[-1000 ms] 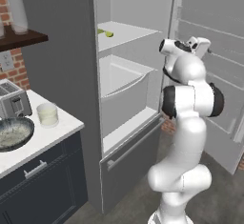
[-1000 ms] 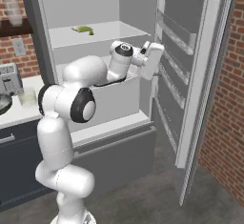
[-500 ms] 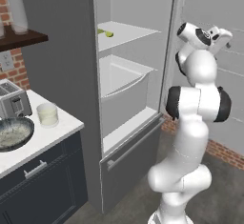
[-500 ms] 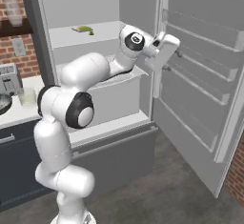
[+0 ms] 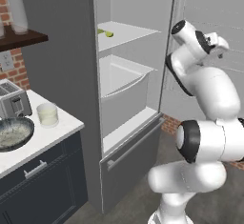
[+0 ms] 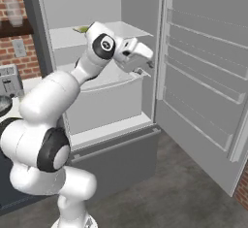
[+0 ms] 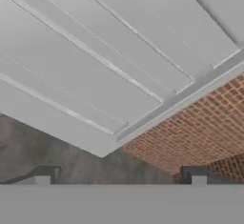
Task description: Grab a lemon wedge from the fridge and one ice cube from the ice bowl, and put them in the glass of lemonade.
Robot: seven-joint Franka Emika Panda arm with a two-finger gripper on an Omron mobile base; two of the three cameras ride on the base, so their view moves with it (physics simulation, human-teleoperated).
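The fridge (image 5: pixel 71 51) stands open, its door (image 6: pixel 203 76) swung far out to the right. The lemon wedge (image 5: pixel 106 33) lies at the left of the top white shelf, and it peeks out behind my arm as the lemon wedge (image 6: pixel 82 29). My gripper (image 6: pixel 145 66) hovers in front of the fridge's opening at drawer height, to the right of and lower than the wedge, open and empty. In the hand view the gripper (image 7: pixel 120 178) faces the door's inner racks with its fingertips (image 7: pixel 43 175) wide apart. The glass of lemonade (image 5: pixel 47 114) and the ice bowl (image 5: pixel 12 133) sit on the counter at left.
A silver toaster (image 5: pixel 14 101) stands behind the ice bowl. A dark wall shelf (image 5: pixel 24 37) carries a tall frosted glass (image 5: pixel 18 12). A white drawer (image 5: pixel 121 77) sits under the top shelf. Brick wall (image 7: pixel 190 127) shows beyond the door's edge.
The fridge door has swung much wider open to the right. My hand has drawn back left from the door towards the fridge's opening. The gripper stayed open.
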